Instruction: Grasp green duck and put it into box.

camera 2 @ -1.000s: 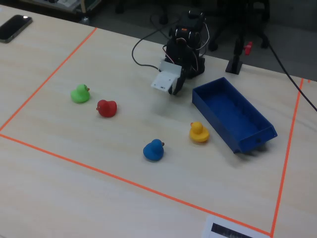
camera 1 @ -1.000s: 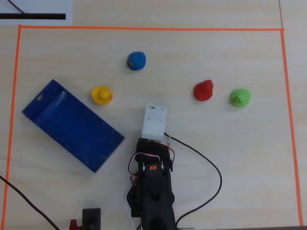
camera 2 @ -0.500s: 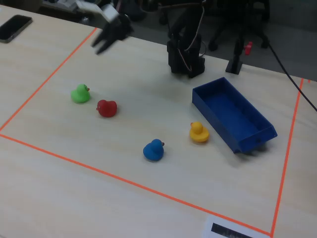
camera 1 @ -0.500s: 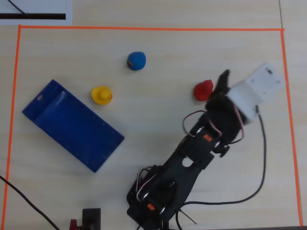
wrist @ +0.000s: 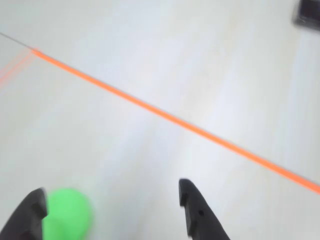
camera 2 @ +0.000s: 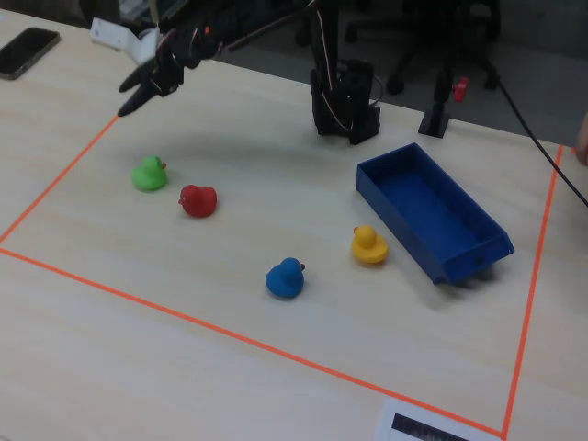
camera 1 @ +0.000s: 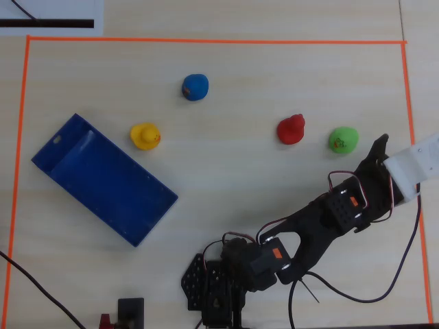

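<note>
Overhead view: four ducks, one green duck (camera 1: pixel 343 140), one box (camera 1: pixel 103 178)

My two black fingers (wrist: pixel 110 210) stand apart over bare pale wood, with the small bright green rubber duck (camera 1: pixel 343 140) at the left one in the wrist view. Beside it, the little red rubber duck (camera 1: pixel 291 129) sits out of that view. The orange tape line (camera 1: pixel 407 89) runs just beyond. Toward the long dark blue plastic tray (camera 1: pixel 103 178), only the yellow duck (camera 1: pixel 145 136) stands near.
</note>
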### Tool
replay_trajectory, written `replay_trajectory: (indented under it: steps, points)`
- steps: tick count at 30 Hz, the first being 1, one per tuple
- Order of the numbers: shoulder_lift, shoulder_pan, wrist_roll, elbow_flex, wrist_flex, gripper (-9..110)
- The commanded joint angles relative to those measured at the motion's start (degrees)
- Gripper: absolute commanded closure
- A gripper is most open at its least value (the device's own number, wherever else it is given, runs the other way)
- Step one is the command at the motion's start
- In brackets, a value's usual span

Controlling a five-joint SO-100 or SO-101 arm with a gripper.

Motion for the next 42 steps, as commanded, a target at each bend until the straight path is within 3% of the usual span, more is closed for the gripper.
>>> replay_trajectory:
  steps: [1,11,17,24,42]
  points:
    - [-1.0,0.2,-0.9,3.5,-6.9,65]
    - [3.8,-5.1,1.8,16.0,-10.3,64]
    - [6.9,-5.8,7.4,3.5,10.4,65]
    - [7.9,-4.8,9.9,-10.5,24.3,65]
    - [4.5,-15.4,11.3,-4.3,21.0,64]
